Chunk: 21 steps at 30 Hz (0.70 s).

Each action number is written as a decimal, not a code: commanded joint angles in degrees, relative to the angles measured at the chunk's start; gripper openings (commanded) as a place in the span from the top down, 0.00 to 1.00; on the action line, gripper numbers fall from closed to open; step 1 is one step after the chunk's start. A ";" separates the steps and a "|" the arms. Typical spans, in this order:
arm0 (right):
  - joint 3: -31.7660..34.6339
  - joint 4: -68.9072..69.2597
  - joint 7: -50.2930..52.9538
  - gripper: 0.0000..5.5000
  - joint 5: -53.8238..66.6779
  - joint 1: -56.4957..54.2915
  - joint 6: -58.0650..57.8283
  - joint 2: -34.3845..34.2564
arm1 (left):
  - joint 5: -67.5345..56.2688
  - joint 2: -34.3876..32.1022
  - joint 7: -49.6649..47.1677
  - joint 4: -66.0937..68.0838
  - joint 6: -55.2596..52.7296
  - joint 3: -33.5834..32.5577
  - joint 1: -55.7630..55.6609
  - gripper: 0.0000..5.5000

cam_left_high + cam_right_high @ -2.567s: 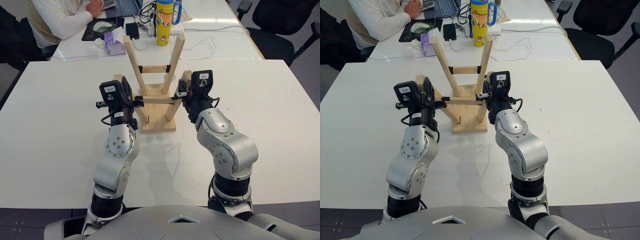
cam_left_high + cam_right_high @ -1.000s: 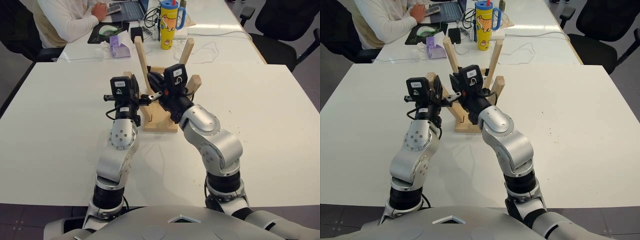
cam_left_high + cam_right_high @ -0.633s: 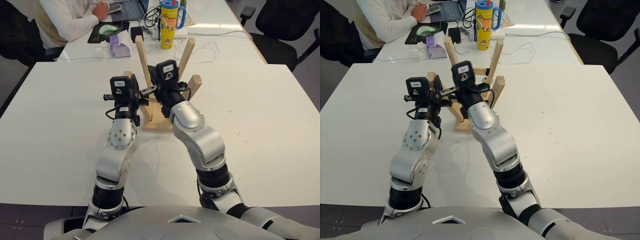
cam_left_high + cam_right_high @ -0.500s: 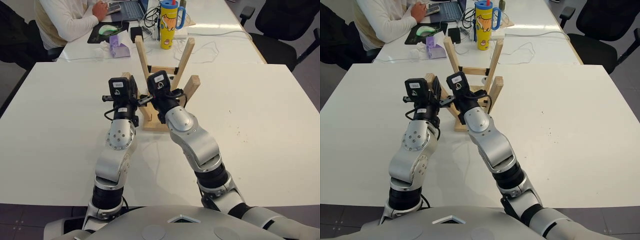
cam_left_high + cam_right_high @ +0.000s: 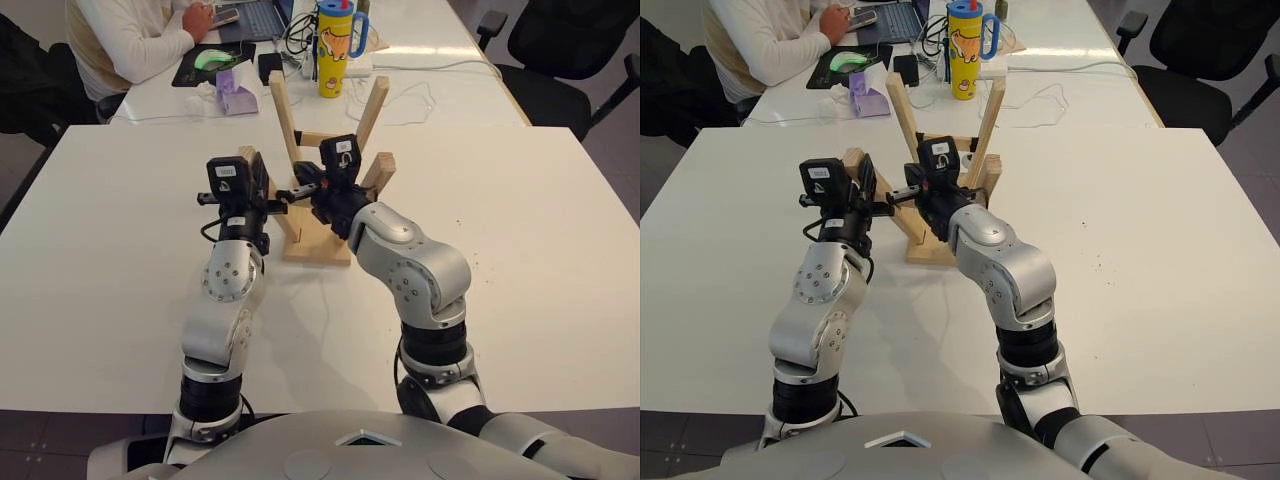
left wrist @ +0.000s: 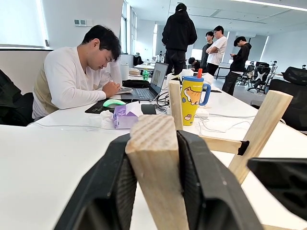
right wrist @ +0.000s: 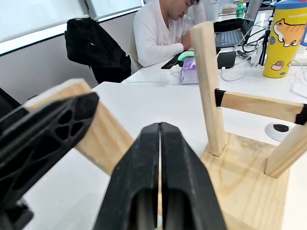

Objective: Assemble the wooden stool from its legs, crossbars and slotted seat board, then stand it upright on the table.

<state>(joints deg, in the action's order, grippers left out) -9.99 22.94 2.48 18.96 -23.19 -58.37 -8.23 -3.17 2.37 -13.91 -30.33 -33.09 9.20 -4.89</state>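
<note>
Got the stool [image 5: 322,240] upside down on the white table [image 5: 120,250], seat board [image 7: 240,191] flat, legs up. Still clamping the near-left leg [image 6: 160,182] in the left gripper [image 6: 156,139], same as 2.6 s ago. Moved the right gripper [image 7: 159,139] away from the near-right leg [image 5: 380,170], across to just beside the left gripper, over the seat board. Fingers there pressed tight together; can't tell if anything thin sits between. Swung right elbow out rightward since 0.5 s ago. No shift of the stool itself.
</note>
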 commanded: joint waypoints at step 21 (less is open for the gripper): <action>-12.00 0.59 -0.26 1.00 -5.49 3.19 -13.02 4.59 | 1.82 0.86 -0.02 2.56 -4.72 -1.44 1.95 0.79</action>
<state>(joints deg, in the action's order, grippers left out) -22.28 22.03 3.36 13.83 -18.65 -71.10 -4.40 -3.47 2.45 -12.91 -30.61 -33.84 7.87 -5.08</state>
